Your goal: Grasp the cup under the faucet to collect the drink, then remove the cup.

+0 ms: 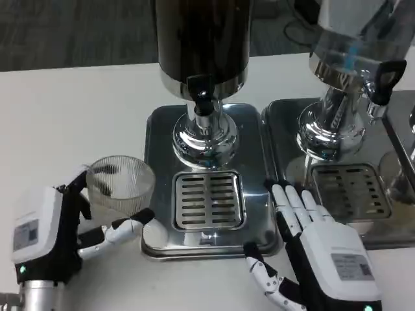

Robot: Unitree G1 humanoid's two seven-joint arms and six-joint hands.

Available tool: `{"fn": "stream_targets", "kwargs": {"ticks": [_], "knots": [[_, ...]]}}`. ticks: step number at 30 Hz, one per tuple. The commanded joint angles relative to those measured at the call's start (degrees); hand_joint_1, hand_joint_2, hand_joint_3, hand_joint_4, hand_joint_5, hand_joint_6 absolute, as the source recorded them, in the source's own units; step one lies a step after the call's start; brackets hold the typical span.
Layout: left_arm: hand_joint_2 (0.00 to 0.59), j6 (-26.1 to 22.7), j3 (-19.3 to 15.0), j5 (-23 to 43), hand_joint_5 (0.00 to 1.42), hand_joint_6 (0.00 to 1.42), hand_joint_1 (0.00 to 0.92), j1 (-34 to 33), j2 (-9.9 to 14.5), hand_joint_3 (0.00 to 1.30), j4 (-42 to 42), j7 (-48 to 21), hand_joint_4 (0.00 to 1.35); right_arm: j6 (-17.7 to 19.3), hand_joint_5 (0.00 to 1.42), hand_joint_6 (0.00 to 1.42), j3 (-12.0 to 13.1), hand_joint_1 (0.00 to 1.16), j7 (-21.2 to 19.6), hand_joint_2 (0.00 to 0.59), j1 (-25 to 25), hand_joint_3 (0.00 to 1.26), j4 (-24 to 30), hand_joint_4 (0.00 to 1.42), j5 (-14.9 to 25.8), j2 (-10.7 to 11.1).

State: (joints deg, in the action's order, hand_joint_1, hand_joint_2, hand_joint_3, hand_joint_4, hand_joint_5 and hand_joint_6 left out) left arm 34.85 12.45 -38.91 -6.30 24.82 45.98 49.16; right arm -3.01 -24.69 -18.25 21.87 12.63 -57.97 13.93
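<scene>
A clear ribbed cup [118, 183] stands on the white table just left of the dispenser's steel base [159, 136]. My left hand [61, 230] wraps around it, thumb [126, 223] across its front and fingers behind, so it grips the cup. The dark drink dispenser [202, 39] rises at the middle back, with its black faucet [202, 97] over the slotted drip grate [207, 199]. My right hand [318, 249] lies flat with fingers spread at the base's front right corner, holding nothing.
A second dispenser [353, 58] with a black tap handle [387, 78] stands at the right on its own steel tray [285, 129] with a grate [350, 188]. Bare white table stretches to the left and along the front.
</scene>
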Motion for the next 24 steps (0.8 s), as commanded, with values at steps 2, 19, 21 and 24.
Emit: {"fn": "stream_targets", "kwargs": {"ticks": [2,19,21,24], "knots": [[0.185,1.10,1.21,-1.23,0.92,1.09,0.429,-1.81,-0.07,0.47,-1.63,0.86,0.66,-0.36,0.00,0.09,0.33,0.17,-0.25,0.393,0.07,0.00,0.10,0.00,0.36,-0.30],[0.168,0.71,6.31,-3.85,0.89,1.07,0.426,-10.04,-3.82,0.47,3.25,-1.21,0.64,-0.73,0.00,0.09,0.74,0.17,0.06,0.393,-0.18,0.00,0.74,0.00,0.04,-0.79],[0.168,0.82,7.35,-4.18,0.89,1.07,0.426,-11.62,-4.69,0.47,5.97,-1.23,0.64,-0.92,0.00,0.09,0.84,0.17,0.11,0.393,-0.13,0.00,0.77,0.00,0.04,-1.03],[0.165,0.75,8.75,-4.73,0.89,1.05,0.422,-13.91,-5.85,0.47,9.49,-1.07,0.64,-1.13,0.00,0.09,1.07,0.17,-0.04,0.393,0.23,0.00,1.10,0.00,-0.28,-1.08]]}}
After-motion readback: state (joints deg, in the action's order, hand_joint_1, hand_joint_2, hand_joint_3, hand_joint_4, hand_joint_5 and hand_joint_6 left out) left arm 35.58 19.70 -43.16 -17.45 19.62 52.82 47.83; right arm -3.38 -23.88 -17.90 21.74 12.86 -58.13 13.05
